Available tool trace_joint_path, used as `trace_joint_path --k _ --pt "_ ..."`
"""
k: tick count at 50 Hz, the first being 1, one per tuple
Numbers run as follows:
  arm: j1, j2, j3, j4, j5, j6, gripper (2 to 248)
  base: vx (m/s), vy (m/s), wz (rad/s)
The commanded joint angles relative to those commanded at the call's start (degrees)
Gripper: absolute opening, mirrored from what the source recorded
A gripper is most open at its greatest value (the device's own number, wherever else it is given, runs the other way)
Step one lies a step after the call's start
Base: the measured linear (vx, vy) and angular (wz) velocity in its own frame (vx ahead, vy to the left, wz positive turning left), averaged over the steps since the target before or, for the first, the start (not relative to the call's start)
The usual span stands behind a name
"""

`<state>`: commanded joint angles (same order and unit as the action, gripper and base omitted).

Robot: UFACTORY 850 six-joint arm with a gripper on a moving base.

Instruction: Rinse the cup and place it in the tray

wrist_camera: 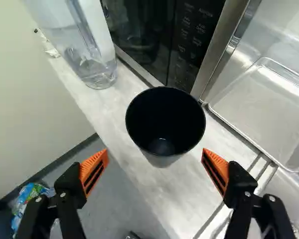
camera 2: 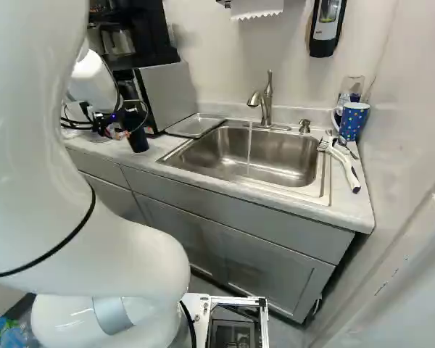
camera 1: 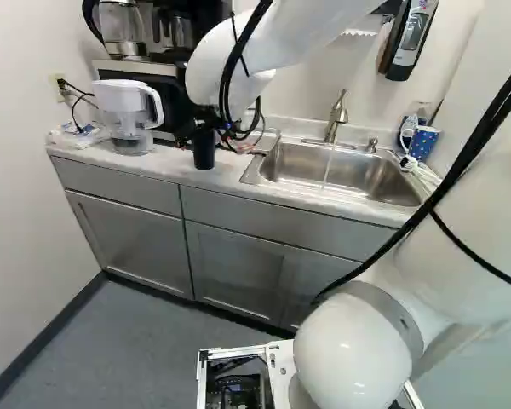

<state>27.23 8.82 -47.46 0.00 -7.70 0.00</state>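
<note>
My gripper (camera 1: 192, 130) is over the counter by the microwave, close to a dark cup (camera 1: 203, 150). In the right base view the same cup (camera 2: 138, 138) stands upright near the counter's front edge. From the wrist, the gripper (wrist_camera: 155, 157) has its orange-padded fingers wide open, one to either side of the cup's near part; the cup (wrist_camera: 164, 122) is ahead of them, mouth facing the camera, untouched by either. A metal tray (camera 2: 195, 125) lies flat between the microwave and the sink (camera 2: 257, 152). Water runs from the faucet (camera 2: 265, 101) into the sink.
A water pitcher (camera 1: 126, 111) and the microwave (wrist_camera: 177, 40) stand close to the cup. Right of the sink are a brush (camera 2: 346, 168) and a blue dotted mug (camera 2: 353, 120). A soap dispenser (camera 2: 323, 29) hangs above.
</note>
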Motion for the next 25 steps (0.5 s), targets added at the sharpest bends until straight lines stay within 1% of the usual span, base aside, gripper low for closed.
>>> trace_joint_path --k 25 --pt "0.12 -1.54 1.90 0.00 7.73 0.00 247 0.000 0.000 0.000"
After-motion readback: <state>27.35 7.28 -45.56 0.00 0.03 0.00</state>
